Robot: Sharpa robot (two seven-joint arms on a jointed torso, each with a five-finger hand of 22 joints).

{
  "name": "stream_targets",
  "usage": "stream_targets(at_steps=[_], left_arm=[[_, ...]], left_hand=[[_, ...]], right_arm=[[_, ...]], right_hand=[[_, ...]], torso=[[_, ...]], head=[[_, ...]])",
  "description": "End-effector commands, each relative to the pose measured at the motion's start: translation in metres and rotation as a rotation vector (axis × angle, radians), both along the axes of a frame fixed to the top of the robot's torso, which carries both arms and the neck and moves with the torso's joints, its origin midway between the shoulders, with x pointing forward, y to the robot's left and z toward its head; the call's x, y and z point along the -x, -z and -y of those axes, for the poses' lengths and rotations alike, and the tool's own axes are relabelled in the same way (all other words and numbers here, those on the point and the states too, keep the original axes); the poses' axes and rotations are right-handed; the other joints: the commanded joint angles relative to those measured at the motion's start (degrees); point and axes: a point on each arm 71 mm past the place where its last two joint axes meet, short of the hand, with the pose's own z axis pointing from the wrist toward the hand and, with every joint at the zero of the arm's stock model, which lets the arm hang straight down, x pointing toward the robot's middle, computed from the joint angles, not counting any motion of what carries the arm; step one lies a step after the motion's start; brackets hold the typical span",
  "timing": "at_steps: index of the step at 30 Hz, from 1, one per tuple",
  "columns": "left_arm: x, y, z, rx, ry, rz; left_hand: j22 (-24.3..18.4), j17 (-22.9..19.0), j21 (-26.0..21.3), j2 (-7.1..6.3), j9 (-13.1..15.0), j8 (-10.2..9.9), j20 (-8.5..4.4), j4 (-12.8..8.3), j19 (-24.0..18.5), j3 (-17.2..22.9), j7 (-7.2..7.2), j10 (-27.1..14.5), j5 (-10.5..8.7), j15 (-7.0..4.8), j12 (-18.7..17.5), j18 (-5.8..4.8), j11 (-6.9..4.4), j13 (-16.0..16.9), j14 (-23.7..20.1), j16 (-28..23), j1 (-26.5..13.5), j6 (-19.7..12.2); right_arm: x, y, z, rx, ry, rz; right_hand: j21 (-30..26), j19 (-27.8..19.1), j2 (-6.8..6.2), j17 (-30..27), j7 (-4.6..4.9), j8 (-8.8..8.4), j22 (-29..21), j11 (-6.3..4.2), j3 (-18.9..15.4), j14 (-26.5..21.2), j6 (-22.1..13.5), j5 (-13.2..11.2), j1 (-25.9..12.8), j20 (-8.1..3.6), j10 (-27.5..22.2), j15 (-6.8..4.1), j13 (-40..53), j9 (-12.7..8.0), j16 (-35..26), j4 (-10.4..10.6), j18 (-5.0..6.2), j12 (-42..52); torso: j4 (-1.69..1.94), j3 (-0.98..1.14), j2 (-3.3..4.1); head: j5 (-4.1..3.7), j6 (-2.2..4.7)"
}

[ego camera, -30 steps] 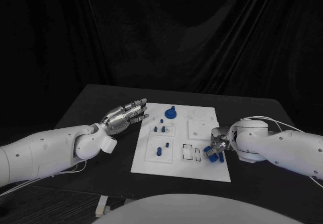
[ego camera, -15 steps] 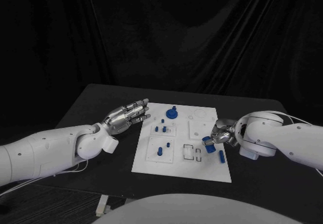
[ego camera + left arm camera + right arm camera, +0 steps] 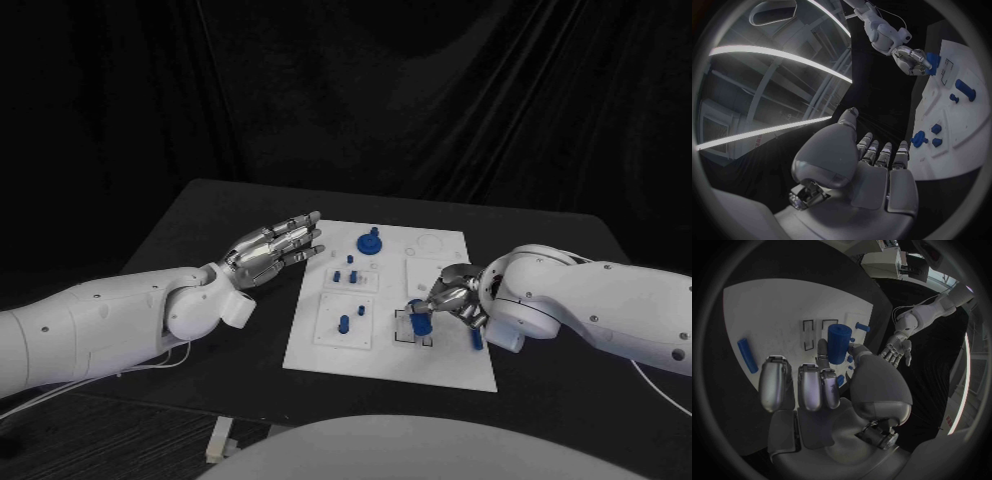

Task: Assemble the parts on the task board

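My right hand [image 3: 450,297] grips a blue cylinder [image 3: 420,316] over the task board [image 3: 450,368], just above the rectangular slots [image 3: 411,328].

In the right wrist view the cylinder [image 3: 837,342] sits pinched between thumb and fingers [image 3: 810,386], standing roughly upright beside the two slot outlines; I can't quite tell whether its lower end touches the board. A loose blue rod [image 3: 476,338] lies on the board just right of my hand, near the board's right edge. My left hand [image 3: 270,248] hovers at the board's left edge, released, fingers stretched out and holding nothing. Beyond it on the board stand a blue knob [image 3: 369,241], several small blue pegs [image 3: 345,272] and one more peg [image 3: 343,323] lower down. The board lies on the black counter [image 3: 202,215].
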Motion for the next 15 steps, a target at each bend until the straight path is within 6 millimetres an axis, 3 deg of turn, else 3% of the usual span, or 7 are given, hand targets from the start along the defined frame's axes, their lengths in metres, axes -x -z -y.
stream_targets(at_steps=[1,8,15], left_arm=[[0.0003,-0.0011,0.0015,0.025,0.004,0.004],[-0.0001,-0.0009,0.0012,0.023,0.003,0.004],[-0.0006,-0.0005,0.0023,0.024,0.007,0.003]], left_hand=[[0.0,0.1,0.2,0.18,0.0,0.2,0.5,-0.2,0.0,-0.1,0.06,-0.1,0.38,0.46,0.2,0.75,0.06,0.0,0.0,0.3,-0.1,-0.3],[0.1,0.1,0.2,0.18,0.0,0.2,0.51,-0.3,0.0,-0.1,0.06,-0.2,0.44,0.45,0.2,0.75,0.05,0.0,0.0,0.3,-0.1,-0.2],[0.1,0.1,0.2,0.18,0.0,0.2,0.51,-0.3,0.0,-0.1,0.06,-0.2,0.44,0.45,0.2,0.75,0.05,0.0,0.0,0.3,-0.1,-0.2]], right_arm=[[0.0028,0.008,-0.0012,-0.022,0.043,-0.038],[0.0038,0.0155,-0.0039,-0.022,0.054,-0.045],[0.0033,0.0176,-0.0052,-0.02,0.06,-0.038]], right_hand=[[0.0,2.2,0.3,0.3,-0.02,0.41,11.1,-0.17,6.7,3.5,-0.7,-1.4,-1.0,-0.29,6.0,-0.15,15.1,0.3,0.2,-6.1,0.76,0.2],[-0.2,2.1,0.59,0.0,0.08,1.05,11.0,-0.08,6.4,3.5,-1.5,-4.3,-2.1,-0.21,6.0,-0.07,15.1,1.0,0.1,-5.1,0.81,0.2],[-0.9,1.9,1.04,-1.0,0.2,1.74,10.8,0.04,5.6,3.3,-2.1,-10.2,-3.8,-0.11,6.0,0.03,15.1,1.5,-0.3,-3.2,0.95,0.2]], torso=[[0.02,-0.01,0.05],[0.03,-0.01,0.02],[-0.03,-0.01,0.02]], head=[[0.19,-0.01],[0.02,-0.01],[-0.06,-0.01]])
